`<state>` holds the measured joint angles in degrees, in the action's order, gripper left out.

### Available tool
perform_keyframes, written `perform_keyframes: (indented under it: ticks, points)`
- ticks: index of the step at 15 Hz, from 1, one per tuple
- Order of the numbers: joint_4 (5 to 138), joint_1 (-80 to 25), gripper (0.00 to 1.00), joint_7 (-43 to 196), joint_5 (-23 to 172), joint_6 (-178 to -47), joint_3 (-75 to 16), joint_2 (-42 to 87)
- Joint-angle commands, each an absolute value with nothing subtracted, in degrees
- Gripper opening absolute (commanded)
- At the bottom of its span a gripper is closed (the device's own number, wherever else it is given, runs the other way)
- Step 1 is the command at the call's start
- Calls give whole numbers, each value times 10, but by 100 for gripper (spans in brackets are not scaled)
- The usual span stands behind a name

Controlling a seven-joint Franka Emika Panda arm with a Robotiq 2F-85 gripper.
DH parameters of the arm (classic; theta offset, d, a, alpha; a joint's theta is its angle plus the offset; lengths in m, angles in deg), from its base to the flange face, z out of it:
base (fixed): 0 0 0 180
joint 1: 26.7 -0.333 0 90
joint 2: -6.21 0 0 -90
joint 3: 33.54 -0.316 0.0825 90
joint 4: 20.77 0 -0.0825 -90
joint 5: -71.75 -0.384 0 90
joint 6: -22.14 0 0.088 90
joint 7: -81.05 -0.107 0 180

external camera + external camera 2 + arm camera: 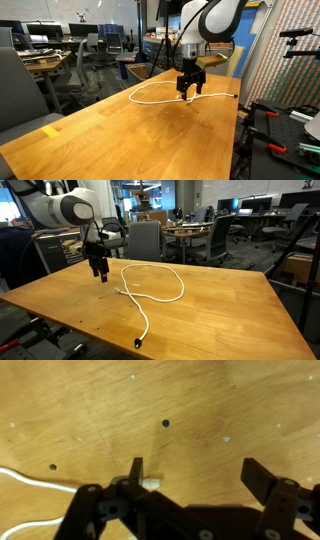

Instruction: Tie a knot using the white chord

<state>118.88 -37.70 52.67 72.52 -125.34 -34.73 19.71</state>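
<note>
Hovering low over the table (230,310), the pincer (100,275) gapes fully open, holding nothing, just left of the white chord (182,285). The chord lies in a loose loop, unknotted. Pincer probably placed to grab a strand.

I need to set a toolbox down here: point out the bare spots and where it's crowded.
Free: the wide wooden table stretch between the yellow tape mark and the loop of the white chord; a smaller corner bordered by the gripper, the chord's tail and the table edge. Crowded: around the loop, where the open gripper hangs low.
</note>
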Motion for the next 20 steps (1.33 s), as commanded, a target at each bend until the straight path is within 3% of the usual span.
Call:
perform_keyframes:
  ticks: [1, 3, 6, 13, 20]
  points:
    - [1169, -329, 100, 559, 635, -1198, -349, 208]
    - [1165, -296, 100, 675, 537, -1183, -385, 220]
    - [1178, -306, 100, 657, 558, -1197, -370, 216]
    - [1161, -369, 100, 440, 753, -1379, -244, 263]
    - [1153, -329, 100, 492, 675, -1378, -286, 292]
